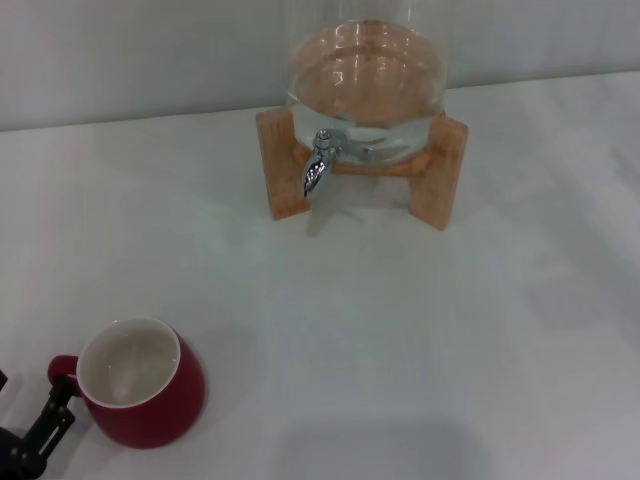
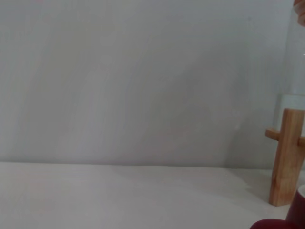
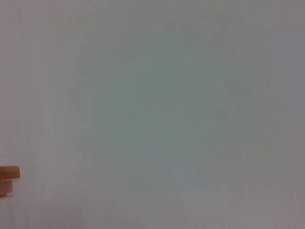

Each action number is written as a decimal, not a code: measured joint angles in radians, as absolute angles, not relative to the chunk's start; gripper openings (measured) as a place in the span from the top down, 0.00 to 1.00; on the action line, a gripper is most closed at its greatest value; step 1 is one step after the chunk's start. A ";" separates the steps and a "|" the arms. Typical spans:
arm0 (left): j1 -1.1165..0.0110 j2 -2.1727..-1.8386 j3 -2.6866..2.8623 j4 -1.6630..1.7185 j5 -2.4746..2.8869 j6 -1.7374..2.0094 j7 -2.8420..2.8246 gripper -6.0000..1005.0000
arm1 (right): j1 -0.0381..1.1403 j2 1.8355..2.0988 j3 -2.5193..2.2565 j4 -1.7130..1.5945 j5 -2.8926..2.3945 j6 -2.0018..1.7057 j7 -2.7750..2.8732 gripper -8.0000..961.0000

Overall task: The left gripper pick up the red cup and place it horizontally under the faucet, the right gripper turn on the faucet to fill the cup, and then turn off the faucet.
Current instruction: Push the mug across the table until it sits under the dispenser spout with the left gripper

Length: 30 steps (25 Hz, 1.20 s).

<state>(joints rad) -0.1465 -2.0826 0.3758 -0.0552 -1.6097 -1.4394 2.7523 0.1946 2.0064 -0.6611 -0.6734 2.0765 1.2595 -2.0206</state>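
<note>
A rounded, glossy red cup [image 1: 145,385] is seen upright on the smooth white table [image 1: 420,340] at the near left of the head view, its white inside exposed and its small red loop handle [image 1: 62,370] turned toward the robot's left. Just beside that handle, at the bottom left corner of the head view, the left gripper [image 1: 35,435] is shown only as a black, jointed finger piece [image 1: 50,420] close to or touching the handle; contact cannot be judged, and the claw is wide open. At the far side of the table, well apart from the cup, a clear glass jar [image 1: 365,75] with a rounded belly is carried on a wooden stand [image 1: 283,165] made of flat, light-brown upright slabs joined by a crossbar. A small shiny chrome faucet [image 1: 320,165] with a downward spout is fitted to the front of the jar, between the 2 visible uprights. In the left wrist view, a curved red edge of the cup [image 2: 279,222] and 1 upright of the stand [image 2: 287,157] are seen against a plain pale wall [image 2: 133,81]. The right gripper is not seen in any view; the right wrist view is filled by a blank pale surface, with a small wooden piece [image 3: 8,172] at its edge.
</note>
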 joint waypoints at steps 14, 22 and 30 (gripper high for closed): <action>-0.168 -2.082 0.372 -0.055 -1.607 -1.417 2.742 0.18 | 0.195 2.006 -0.661 -0.673 2.079 1.257 -2.023 0.17; -0.173 -2.080 0.370 -0.047 -1.610 -1.413 2.740 0.18 | 0.195 2.006 -0.661 -0.673 2.080 1.256 -2.023 0.17; -0.182 -2.080 0.368 -0.047 -1.610 -1.404 2.720 0.19 | 0.195 2.006 -0.661 -0.673 2.080 1.257 -2.023 0.17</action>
<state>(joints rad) -0.1825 -2.0800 0.3681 -0.0472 -1.6100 -1.4036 2.7200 0.1948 2.0065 -0.6610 -0.6734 2.0801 1.2568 -2.0234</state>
